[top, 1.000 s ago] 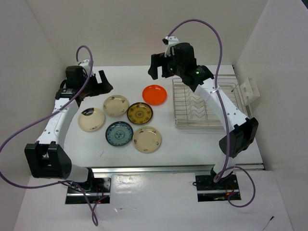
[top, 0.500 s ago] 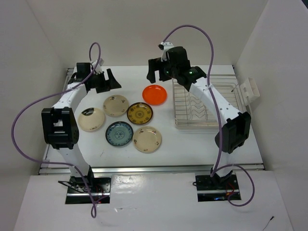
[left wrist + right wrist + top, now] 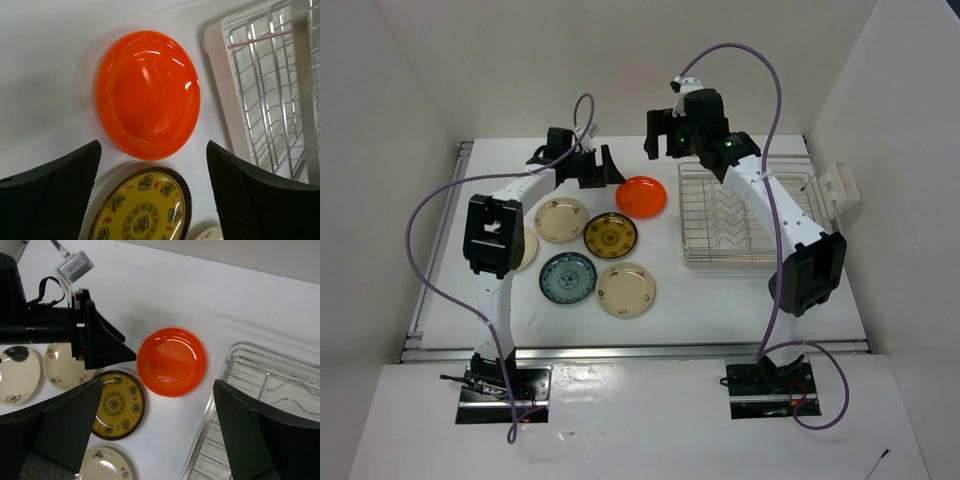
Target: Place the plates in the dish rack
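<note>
The orange-red plate (image 3: 641,196) lies flat at the back, just left of the silver wire dish rack (image 3: 735,215). My left gripper (image 3: 603,170) is open and empty, just left of this plate; its wrist view shows the orange-red plate (image 3: 149,95) ahead of the left gripper (image 3: 152,195). My right gripper (image 3: 663,140) is open and empty, raised behind the plate; its wrist view shows the plate (image 3: 172,361) below the right gripper (image 3: 160,430). The brown-gold plate (image 3: 611,235), blue-teal plate (image 3: 568,277) and cream plates (image 3: 561,219) (image 3: 626,289) lie flat. A third cream plate (image 3: 523,250) is partly hidden by the left arm.
A small white cutlery holder hangs on the right side of the rack. The rack (image 3: 270,90) holds no plates and stands on a white tray. White walls close in the table on the left, back and right.
My left arm has swung from the far left of the table rightward to beside the orange-red plate. My right gripper has shifted slightly to the right. No plate has moved.
</note>
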Controlling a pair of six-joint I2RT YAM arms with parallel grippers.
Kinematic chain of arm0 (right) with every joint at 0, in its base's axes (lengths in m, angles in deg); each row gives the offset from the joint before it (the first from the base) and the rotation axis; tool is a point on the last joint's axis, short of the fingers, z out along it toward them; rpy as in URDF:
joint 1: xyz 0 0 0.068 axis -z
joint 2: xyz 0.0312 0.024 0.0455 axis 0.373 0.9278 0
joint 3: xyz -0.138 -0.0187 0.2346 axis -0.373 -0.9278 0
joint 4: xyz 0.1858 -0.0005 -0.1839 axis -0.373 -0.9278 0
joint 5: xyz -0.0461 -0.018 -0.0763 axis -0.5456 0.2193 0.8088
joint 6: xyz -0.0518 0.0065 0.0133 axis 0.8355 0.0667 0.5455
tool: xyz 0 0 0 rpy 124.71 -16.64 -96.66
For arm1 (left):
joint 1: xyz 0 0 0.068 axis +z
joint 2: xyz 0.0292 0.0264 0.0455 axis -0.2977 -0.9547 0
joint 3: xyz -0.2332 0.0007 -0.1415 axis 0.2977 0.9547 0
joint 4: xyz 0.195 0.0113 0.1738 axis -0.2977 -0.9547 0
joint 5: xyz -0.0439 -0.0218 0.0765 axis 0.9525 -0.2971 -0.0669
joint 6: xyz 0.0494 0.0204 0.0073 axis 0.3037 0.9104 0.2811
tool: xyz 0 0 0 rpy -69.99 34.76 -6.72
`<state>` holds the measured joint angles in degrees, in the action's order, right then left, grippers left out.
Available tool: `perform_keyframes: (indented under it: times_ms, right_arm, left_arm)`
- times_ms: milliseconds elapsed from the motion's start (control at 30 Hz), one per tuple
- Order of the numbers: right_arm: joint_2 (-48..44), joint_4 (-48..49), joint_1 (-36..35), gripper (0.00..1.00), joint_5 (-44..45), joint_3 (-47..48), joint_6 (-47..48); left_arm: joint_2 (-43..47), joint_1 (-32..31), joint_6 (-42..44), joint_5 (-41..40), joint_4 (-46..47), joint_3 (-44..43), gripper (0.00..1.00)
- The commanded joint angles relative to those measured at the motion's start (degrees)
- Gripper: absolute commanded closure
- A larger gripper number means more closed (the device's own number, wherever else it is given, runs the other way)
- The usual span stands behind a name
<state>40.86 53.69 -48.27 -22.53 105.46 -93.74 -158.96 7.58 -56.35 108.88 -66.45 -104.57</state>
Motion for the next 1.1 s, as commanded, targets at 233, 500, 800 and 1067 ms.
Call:
perform_keyframes:
  times_ms: [233, 500, 800, 1067]
  right_arm:
    - [-7.5, -1.0, 6.5, 0.0, -0.8, -2.2, -0.2]
    - [-8.0, -1.6, 7.0, 0.0, -0.8, -2.9, -0.7]
    - [-8.0, -2.6, 7.0, 0.0, -0.3, -2.4, -0.7]
    - [-8.5, -2.6, 7.0, 0.0, 0.8, -2.9, -0.7]
  left_arm:
    - [-6.3, 0.9, -5.9, -2.3, 6.8, -1.6, 0.1]
    - [-11.1, -0.2, -9.0, 2.7, 9.4, -1.6, 0.15]
    - [-14.0, -2.0, -10.2, 3.3, 9.4, -2.6, 0.24]
    - [-15.1, -2.0, -10.7, 0.8, 8.2, -3.8, 0.7]
